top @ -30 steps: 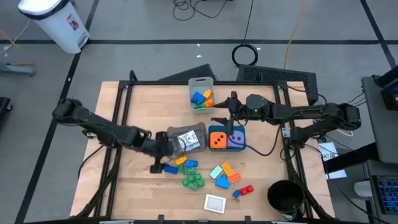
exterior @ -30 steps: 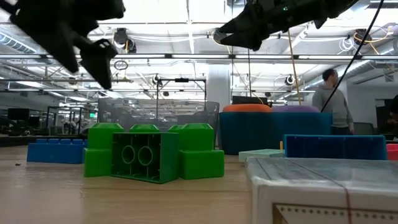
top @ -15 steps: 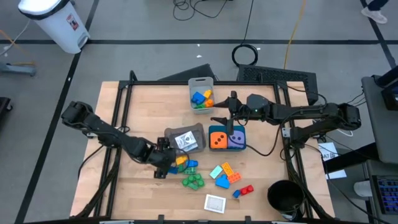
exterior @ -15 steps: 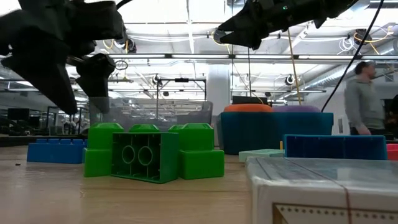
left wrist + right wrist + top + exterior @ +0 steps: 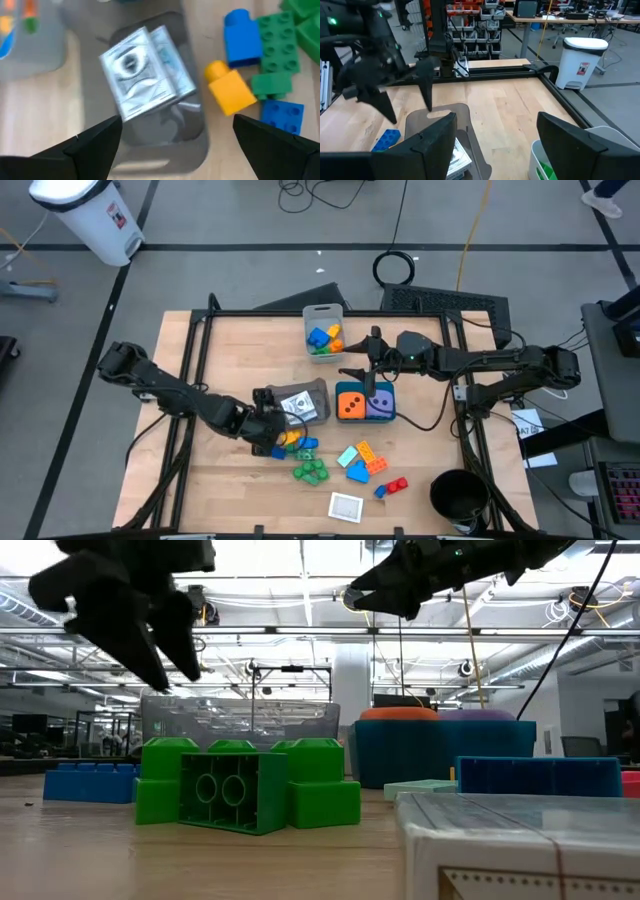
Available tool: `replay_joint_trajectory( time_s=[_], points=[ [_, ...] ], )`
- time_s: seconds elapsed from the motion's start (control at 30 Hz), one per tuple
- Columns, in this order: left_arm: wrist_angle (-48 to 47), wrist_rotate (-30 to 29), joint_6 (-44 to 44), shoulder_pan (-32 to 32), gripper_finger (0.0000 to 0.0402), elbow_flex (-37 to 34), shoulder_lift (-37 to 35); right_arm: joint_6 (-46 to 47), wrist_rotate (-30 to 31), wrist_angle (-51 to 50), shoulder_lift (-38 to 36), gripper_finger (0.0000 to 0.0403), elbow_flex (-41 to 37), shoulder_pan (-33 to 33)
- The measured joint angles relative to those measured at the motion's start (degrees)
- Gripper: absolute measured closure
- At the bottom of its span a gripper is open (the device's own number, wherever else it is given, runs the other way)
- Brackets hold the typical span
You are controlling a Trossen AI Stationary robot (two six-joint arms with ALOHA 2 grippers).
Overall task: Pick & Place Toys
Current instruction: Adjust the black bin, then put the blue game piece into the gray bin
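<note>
Toys lie loose on the table: a yellow brick (image 5: pixel 290 438), blue bricks (image 5: pixel 306 445), a green cluster (image 5: pixel 310 470), an orange brick (image 5: pixel 372 459), red bricks (image 5: pixel 397 484) and a white-edged card (image 5: pixel 346 506). My left gripper (image 5: pixel 272 430) hangs open and slanted downward above the table, at the near left corner of the grey bin (image 5: pixel 300 402), beside the yellow brick (image 5: pixel 230 91). My right gripper (image 5: pixel 368 372) stays open and level, high above the teal bin (image 5: pixel 363 404), in which an orange die (image 5: pixel 349 404) and a purple die (image 5: pixel 378 406) sit.
White-edged cards (image 5: pixel 145 85) lie in the grey bin. A pale grey bin (image 5: pixel 323 328) with several bricks stands at the far middle. The black frame rails (image 5: pixel 330 313) border the table. Bare wood shows at the left (image 5: pixel 220 360).
My left gripper has drawn a little toward the table's near edge and come back toward the grey bin, tipping and turning as it went. It stays open. No toy has moved.
</note>
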Motion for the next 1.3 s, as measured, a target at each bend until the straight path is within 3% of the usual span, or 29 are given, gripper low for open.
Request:
replay_joint_trajectory(
  time_s=[0.07, 0.23, 0.37, 0.67, 1.0, 1.17, 1.3],
  points=[
    [-5.3, 0.3, -4.8, -0.6, 0.0014, 1.3, -0.8, 0.0, 0.0, -0.2, 0.0, 0.0138, 0.0, 0.0],
    [-12.7, 7.6, -15.8, -3.3, 0.0014, -0.3, -2.0, 0.0, 0.0, -1.5, 0.0, 0.0138, 0.0, 0.0],
    [-9.7, 7.9, -19.8, -4.7, 0.0014, -4.6, -2.0, 0.0, 0.0, -1.4, 0.0, 0.0138, 0.0, 0.0],
    [1.6, 5.9, -12.7, -2.2, 0.0014, -10.6, -2.0, 0.0, 0.0, 0.1, 0.0, 0.0138, 0.0, 0.0],
    [10.7, 2.8, 0.3, 2.0, 0.0014, -11.0, -2.0, -0.1, 0.0, 0.2, 0.0, 0.0138, 0.0, 0.0],
    [4.5, 4.1, -1.5, 3.4, 0.0014, -10.6, -2.0, -0.2, 0.0, -0.3, 0.0, 0.0138, 0.0, 0.0],
    [-2.4, 10.0, -8.7, 2.9, 0.0014, -10.5, -2.0, -0.2, 0.0, -0.7, 0.0, 0.0138, 0.0, 0.0]
  ],
)
